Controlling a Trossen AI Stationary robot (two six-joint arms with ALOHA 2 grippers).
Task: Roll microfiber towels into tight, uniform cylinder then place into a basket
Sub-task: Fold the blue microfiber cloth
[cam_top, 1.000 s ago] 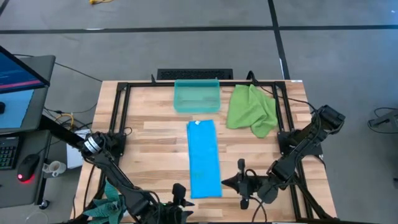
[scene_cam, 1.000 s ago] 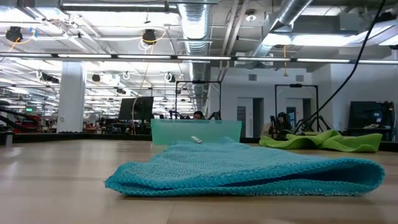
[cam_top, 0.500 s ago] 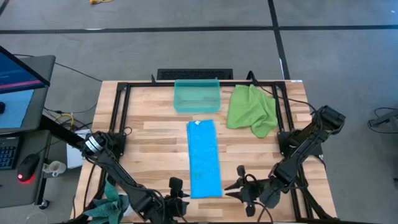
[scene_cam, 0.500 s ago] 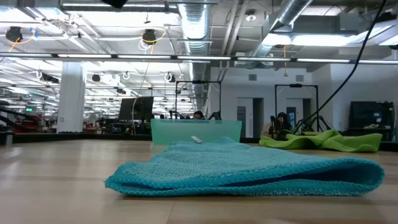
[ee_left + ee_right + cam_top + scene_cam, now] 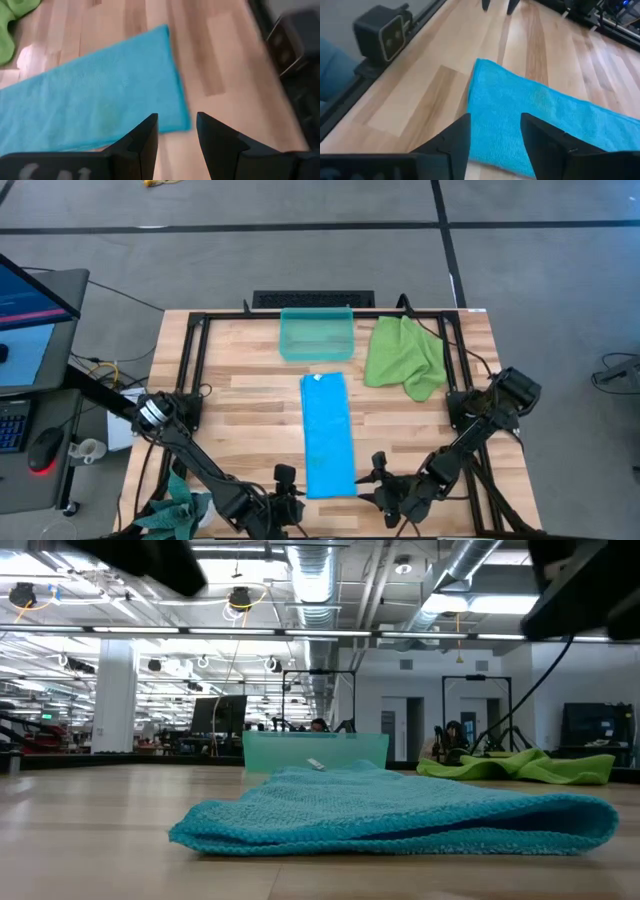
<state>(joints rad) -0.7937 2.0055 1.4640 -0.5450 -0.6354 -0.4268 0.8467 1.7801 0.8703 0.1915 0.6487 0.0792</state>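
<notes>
Two grippers close in on the near end of the sky-blue towel [image 5: 328, 434], which lies folded into a long strip down the middle of the table [image 5: 240, 405], running from 12 to 6 o'clock. Over the last second the right gripper [image 5: 381, 483] has slid from beside the strip's near right corner to a spot closer in, at about 5 o'clock of the towel, and its jaws have gone from nearly shut to parted; in its own wrist view the two fingers [image 5: 451, 142] stand apart over the towel's end, grasping nothing. The left gripper [image 5: 285, 485] has crept in too and now sits at about 7 o'clock of the strip, jaws released with a gap between them and empty, the towel's corner just ahead of its fingers [image 5: 144, 137]. The low view shows the folded end resting flat on the wood, untouched.

The change reads as a set-up for the first roll: both arms flank the near edge, ready to pinch it and turn it over toward 12 o'clock. No rolling has begun.

At 12 o'clock of the blue strip, just beyond its far end, stands the basket [image 5: 317, 335], with no rolled towel in it. The lime green towel [image 5: 405, 356] lies crumpled at about 1 o'clock, beside the basket, still to be flattened. A darker teal cloth [image 5: 178, 505] sits off the table's near left corner.
</notes>
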